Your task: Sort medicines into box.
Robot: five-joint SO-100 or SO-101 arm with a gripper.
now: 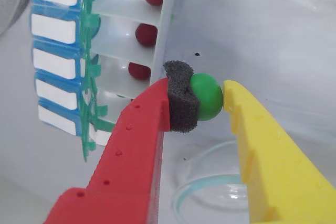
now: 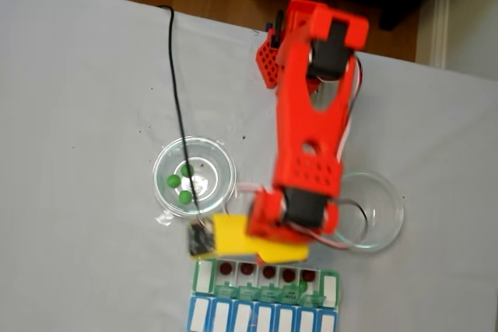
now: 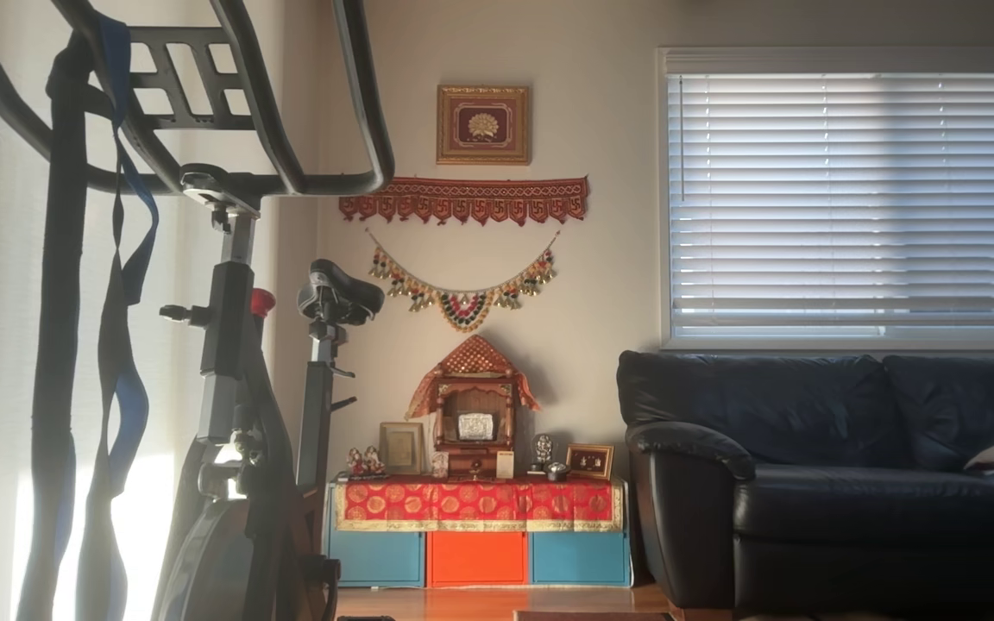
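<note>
1. Wrist view: the gripper [image 1: 206, 99] has a green ball [image 1: 206, 97] pinched between its jaws — the red finger's grey foam pad [image 1: 181, 98] on the left, the yellow finger [image 1: 262, 145] on the right. Far left lies the box [image 1: 131, 40], with red balls [image 1: 146, 34] sitting in its open compartments; a clear dish [image 1: 210, 192] lies below the gripper.

2. Fixed view: the red arm [image 2: 307, 138] reaches down toward the box [image 2: 267, 279], five red balls [image 2: 268, 273] in a row inside. The left dish [image 2: 194, 175] holds three green balls [image 2: 180, 184]; the right dish [image 2: 372, 211] sits beside the arm.

3. Other view: a living room — exercise bike [image 3: 229, 345], dark sofa [image 3: 833, 466].
</note>
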